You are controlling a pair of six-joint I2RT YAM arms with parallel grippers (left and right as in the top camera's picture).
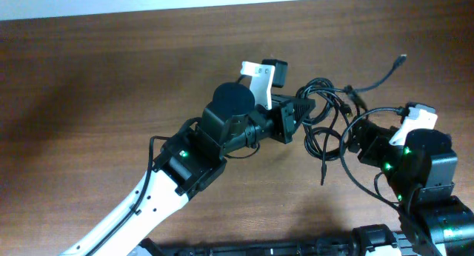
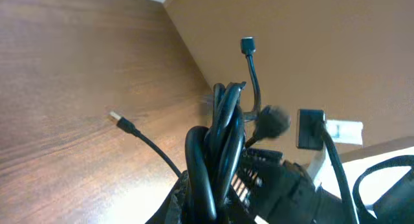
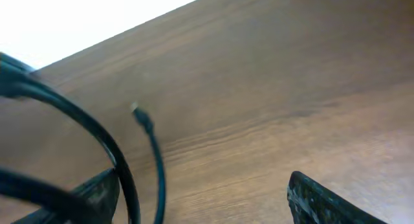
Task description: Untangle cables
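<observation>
The cables (image 1: 326,115) in the air: left gripper (image 1: 300,112) at their nine o'clock, right gripper (image 1: 354,140) at four o'clock

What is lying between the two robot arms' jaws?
Only looped cables, stretching from the left jaws toward the right jaws, seen best in the overhead view.

Soft even light; cables (image 3: 157,172) blurred in right wrist view, corner overexposed.

Tangled black cables (image 2: 223,140) in loops
</observation>
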